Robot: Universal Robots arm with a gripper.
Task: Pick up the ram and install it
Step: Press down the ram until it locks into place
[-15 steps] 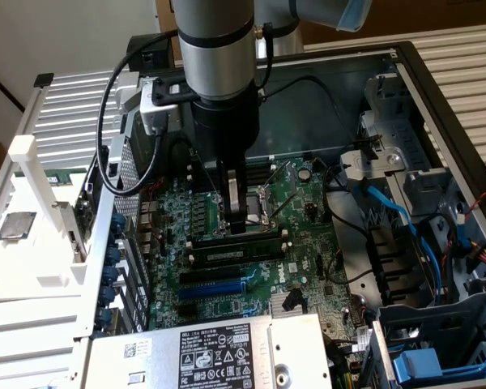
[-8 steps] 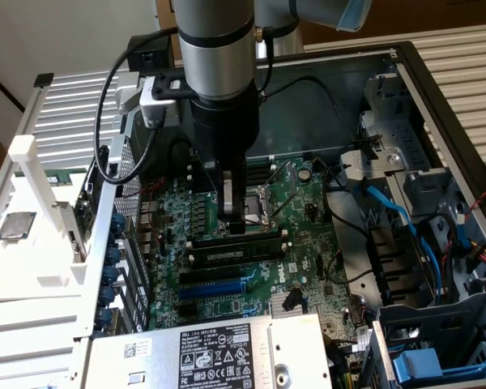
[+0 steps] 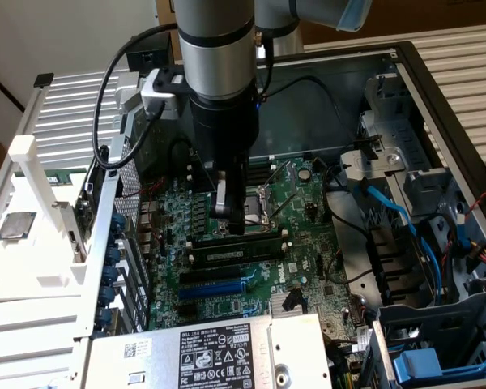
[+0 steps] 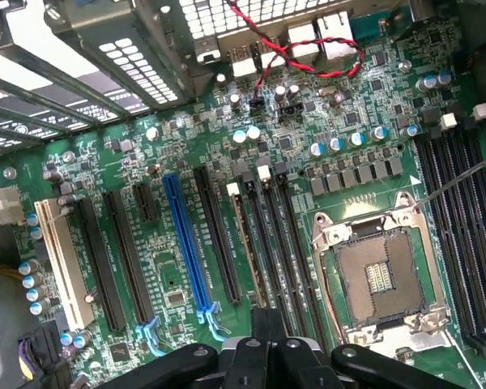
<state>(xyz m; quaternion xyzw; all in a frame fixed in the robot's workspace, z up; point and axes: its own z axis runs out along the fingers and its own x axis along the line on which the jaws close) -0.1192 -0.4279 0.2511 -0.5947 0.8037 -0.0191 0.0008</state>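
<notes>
Ram [image 4: 245,243]: stands edge-up in the memory slot nearest the long black expansion slots on the motherboard [image 4: 186,146], beside the empty processor socket [image 4: 381,279]. Gripper [image 3: 231,212]: low over that slot, fingers drawn narrow, apparently holding nothing. Judgement: ram placed; full seating unconfirmed, since the end clips cannot be read.

exterior high overhead, wrist close, sharing motherboard [image 3: 251,243]

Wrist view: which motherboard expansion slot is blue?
The long blue slot between black slots; every other one is black, except the white slot at the board's edge.
</notes>
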